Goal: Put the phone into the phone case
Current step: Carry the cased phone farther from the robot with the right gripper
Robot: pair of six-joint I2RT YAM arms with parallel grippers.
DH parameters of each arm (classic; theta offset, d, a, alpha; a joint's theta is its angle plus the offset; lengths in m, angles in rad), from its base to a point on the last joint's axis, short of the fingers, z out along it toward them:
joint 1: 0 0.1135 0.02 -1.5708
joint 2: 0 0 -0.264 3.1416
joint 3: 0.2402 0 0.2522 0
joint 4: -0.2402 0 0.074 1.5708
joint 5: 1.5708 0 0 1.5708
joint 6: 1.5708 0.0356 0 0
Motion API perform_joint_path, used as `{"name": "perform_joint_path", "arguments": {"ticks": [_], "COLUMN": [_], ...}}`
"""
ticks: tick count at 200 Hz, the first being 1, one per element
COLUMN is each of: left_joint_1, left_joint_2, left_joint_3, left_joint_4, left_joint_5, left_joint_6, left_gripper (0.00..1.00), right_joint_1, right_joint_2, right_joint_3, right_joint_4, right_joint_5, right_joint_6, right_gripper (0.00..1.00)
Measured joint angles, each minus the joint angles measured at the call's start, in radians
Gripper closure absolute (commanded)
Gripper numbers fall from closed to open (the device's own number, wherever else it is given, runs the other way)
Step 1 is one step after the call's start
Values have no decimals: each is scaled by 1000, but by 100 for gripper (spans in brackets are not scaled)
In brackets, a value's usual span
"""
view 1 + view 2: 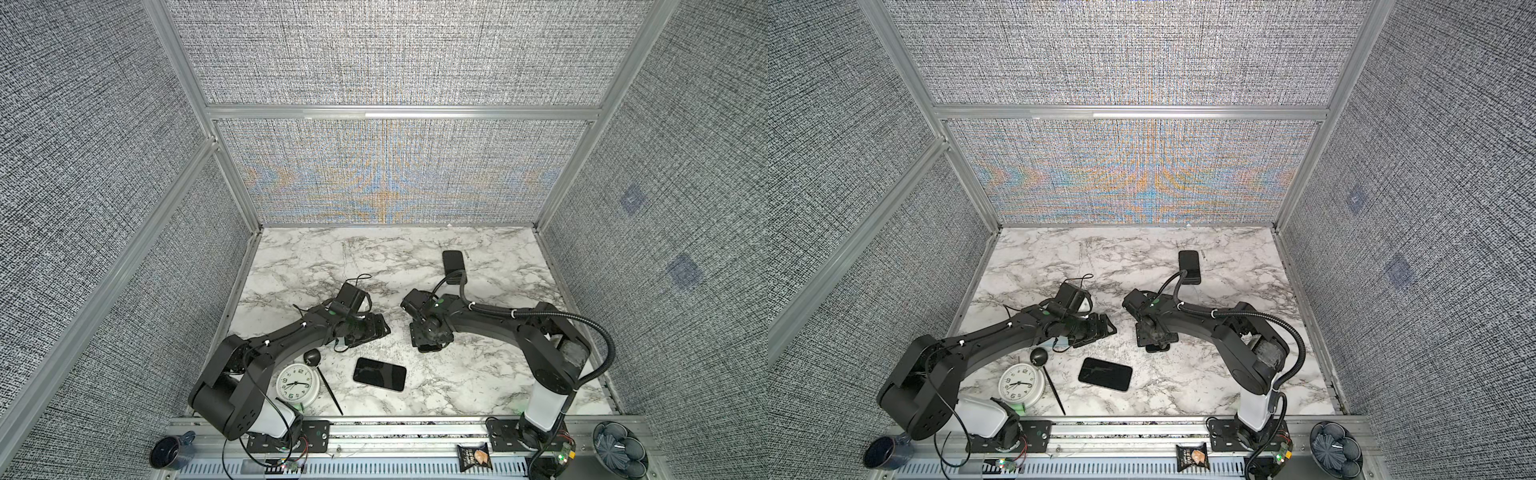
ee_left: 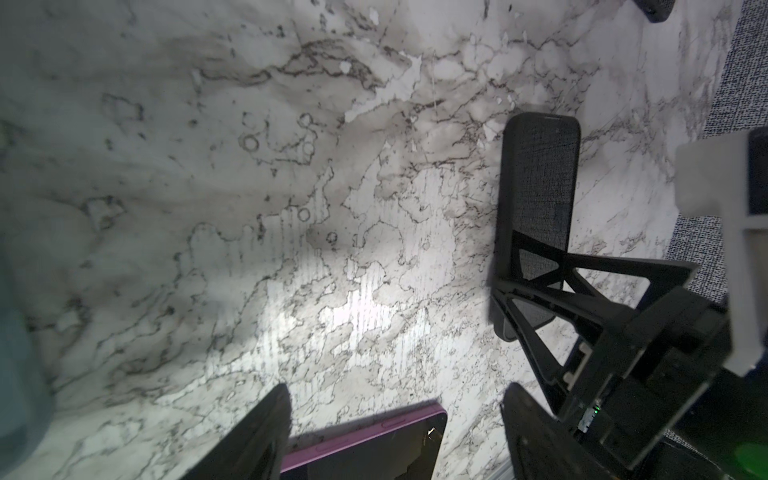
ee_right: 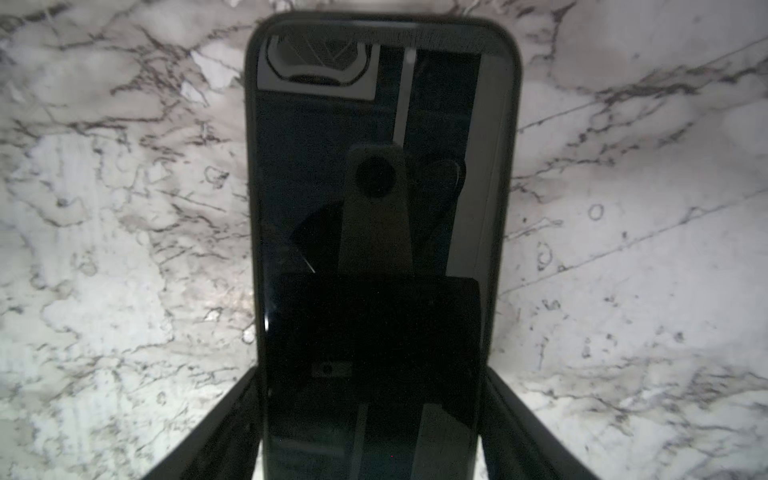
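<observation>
- Right gripper [image 3: 372,378] straddles one end of the case [image 3: 378,187]; our fingers [image 3: 216,432] run close along both long edges, but we cannot tell whether they press on it
- Seen from the right wrist, the case has a matte black rim and a dark glossy face that mirrors our camera; whether anything sits inside we cannot tell
- We see the case lying flat near the middle of the table [image 1: 332,257]; in both top views our wrist hides all but a dark edge of it
- Left gripper [image 2: 397,390] hangs with its jaws spread wide and holds nothing; it sits beside the right one, apart from it
- We find the phone [image 1: 379,374] flat and face up with a dark screen, nearer the front edge than both grippers and between the two arms
- In both top views the phone lies apart from the case and touches neither gripper
- From the left wrist we see the phone's purple edge low between our left fingers [image 2: 257,436]
- A dark slab [image 1: 452,262] lies flat farther back, beyond the right arm, its near end crossed by a cable
- We see a clock [image 1: 298,383] by the left arm's base, and a ball-headed stick [image 1: 328,390] between it and the phone
</observation>
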Motion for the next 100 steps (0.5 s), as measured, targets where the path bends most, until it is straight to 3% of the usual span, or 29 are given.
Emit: {"name": "perform_joint_path", "arguments": {"ticks": [100], "left_joint_1": [58], "left_joint_2": [147], "left_joint_3": [246], "left_joint_4": [-145], "left_joint_5": [-26], "left_joint_6": [92], "left_gripper": [19], "right_joint_1": [-210], "right_joint_2": [130], "right_joint_3": [268], "right_joint_4": [-30], "right_joint_5": [0], "right_joint_6": [-133], "right_gripper": [32]}}
